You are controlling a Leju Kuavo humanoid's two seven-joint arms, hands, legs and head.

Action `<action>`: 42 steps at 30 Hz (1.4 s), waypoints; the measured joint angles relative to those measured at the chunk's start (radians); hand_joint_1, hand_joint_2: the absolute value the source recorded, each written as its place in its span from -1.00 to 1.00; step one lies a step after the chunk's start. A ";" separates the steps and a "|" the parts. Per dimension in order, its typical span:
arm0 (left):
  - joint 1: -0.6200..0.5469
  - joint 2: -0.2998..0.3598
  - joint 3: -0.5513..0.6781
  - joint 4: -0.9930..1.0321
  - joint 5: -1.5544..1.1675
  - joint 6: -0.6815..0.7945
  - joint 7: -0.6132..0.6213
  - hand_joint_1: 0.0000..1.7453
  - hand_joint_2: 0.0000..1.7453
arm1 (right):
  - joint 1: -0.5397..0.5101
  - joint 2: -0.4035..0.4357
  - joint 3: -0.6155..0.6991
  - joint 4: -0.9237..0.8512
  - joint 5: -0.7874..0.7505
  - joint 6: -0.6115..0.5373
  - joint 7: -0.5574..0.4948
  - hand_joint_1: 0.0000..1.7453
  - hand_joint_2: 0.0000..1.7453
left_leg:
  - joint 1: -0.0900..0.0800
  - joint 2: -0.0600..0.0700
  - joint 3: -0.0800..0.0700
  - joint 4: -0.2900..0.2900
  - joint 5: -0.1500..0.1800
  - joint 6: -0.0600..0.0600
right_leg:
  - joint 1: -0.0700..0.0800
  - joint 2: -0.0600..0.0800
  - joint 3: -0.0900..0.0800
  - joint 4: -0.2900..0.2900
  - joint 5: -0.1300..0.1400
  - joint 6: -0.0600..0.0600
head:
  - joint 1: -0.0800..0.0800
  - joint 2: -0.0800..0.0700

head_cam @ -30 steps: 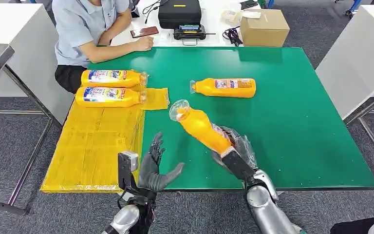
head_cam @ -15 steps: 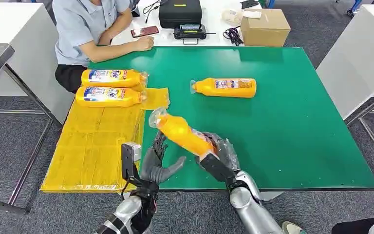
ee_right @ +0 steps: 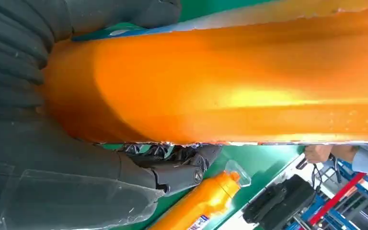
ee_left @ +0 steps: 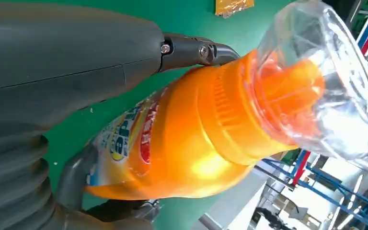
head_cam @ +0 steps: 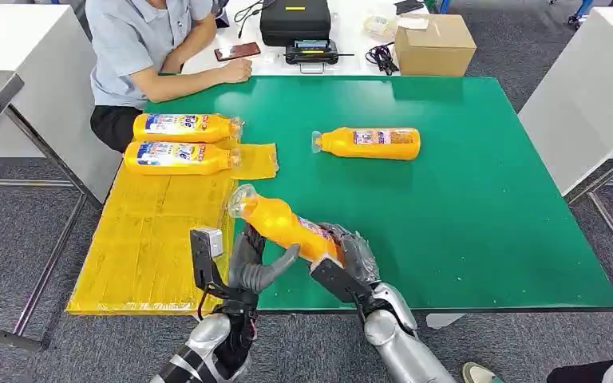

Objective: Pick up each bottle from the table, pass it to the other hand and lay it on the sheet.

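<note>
My right hand (head_cam: 351, 255) grips the base of an orange bottle (head_cam: 283, 225) and holds it tilted above the green table's (head_cam: 487, 223) front edge, clear cap toward the yellow sheet (head_cam: 152, 239). My left hand (head_cam: 251, 263) is under the bottle's neck end with fingers spread. In the left wrist view the bottle (ee_left: 196, 143) lies between the thumb and fingers of that hand (ee_left: 52, 72). The right wrist view shows the bottle (ee_right: 220, 86) close up in the right hand (ee_right: 52, 182). Two orange bottles (head_cam: 179, 128) (head_cam: 177, 158) lie on the sheet's far end. Another bottle (head_cam: 371, 144) lies mid-table.
A person (head_cam: 152, 40) sits at the table's far left corner, one forearm resting on it. Behind the table stand a black case (head_cam: 294, 20) and a cardboard box (head_cam: 433, 44). White tables flank both sides. The sheet's near half is bare.
My right hand has carried the bottle left and lower, from mid-table to my left hand. The left hand has shifted slightly sideways, and its thumb and fingers now bracket the bottle.
</note>
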 measured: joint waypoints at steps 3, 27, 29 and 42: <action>-0.004 -0.003 0.011 -0.002 0.028 -0.020 0.008 -1.00 1.00 | -0.001 0.005 0.013 0.005 -0.002 -0.004 -0.006 1.00 1.00 | 0.000 0.000 0.000 0.000 0.000 0.000 | 0.000 0.000 0.000 0.000 0.000 0.000 | 0.000 0.000; -0.012 -0.007 0.044 -0.014 0.076 -0.086 0.028 1.00 1.00 | -0.008 0.020 0.056 0.039 0.006 -0.043 -0.010 0.94 1.00 | 0.000 0.000 0.000 0.000 0.000 0.000 | 0.000 0.000 0.000 0.000 0.000 0.000 | 0.000 0.000; -0.013 -0.007 0.044 -0.014 0.074 -0.098 0.026 1.00 1.00 | -0.008 0.020 0.059 0.040 0.005 -0.043 -0.010 0.94 1.00 | 0.000 0.000 0.000 0.000 0.000 0.000 | 0.000 0.000 0.000 0.000 0.000 0.000 | 0.000 0.000; -0.015 -0.007 0.054 -0.014 0.102 -0.154 0.055 1.00 1.00 | -0.017 0.020 0.061 0.054 0.025 -0.074 -0.010 -0.14 1.00 | 0.000 0.000 0.000 0.000 0.000 0.000 | 0.000 0.000 0.000 0.000 0.000 0.000 | 0.000 0.000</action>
